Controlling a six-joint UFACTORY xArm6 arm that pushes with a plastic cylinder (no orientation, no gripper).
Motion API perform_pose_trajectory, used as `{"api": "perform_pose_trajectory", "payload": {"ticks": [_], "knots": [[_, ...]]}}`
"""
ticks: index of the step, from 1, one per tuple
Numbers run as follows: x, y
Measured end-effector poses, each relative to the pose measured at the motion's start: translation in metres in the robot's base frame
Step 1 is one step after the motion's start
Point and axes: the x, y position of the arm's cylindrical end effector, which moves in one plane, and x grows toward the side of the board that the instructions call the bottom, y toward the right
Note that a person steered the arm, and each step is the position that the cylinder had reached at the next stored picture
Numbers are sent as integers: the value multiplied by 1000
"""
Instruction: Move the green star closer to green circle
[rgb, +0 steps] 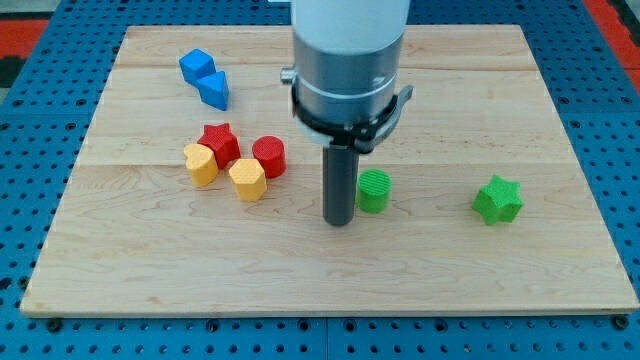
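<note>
touching green circle (374, 191), my tip (340, 222), green star (497, 199) apart

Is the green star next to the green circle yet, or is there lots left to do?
Nothing looks done yet: the green star sits apart from the green circle, toward the view's right. My tip rests just left of the circle, not touching the star. Left to do: get round the star and push it leftward.
</note>
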Motion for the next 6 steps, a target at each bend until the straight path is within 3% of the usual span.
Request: {"api": "perform_pose_trajectory", "payload": {"ticks": [1, 2, 3, 4, 5, 6], "knots": [[36, 79], [45, 200], [24, 238], [-30, 190], [-52, 143], [-46, 87]]}}
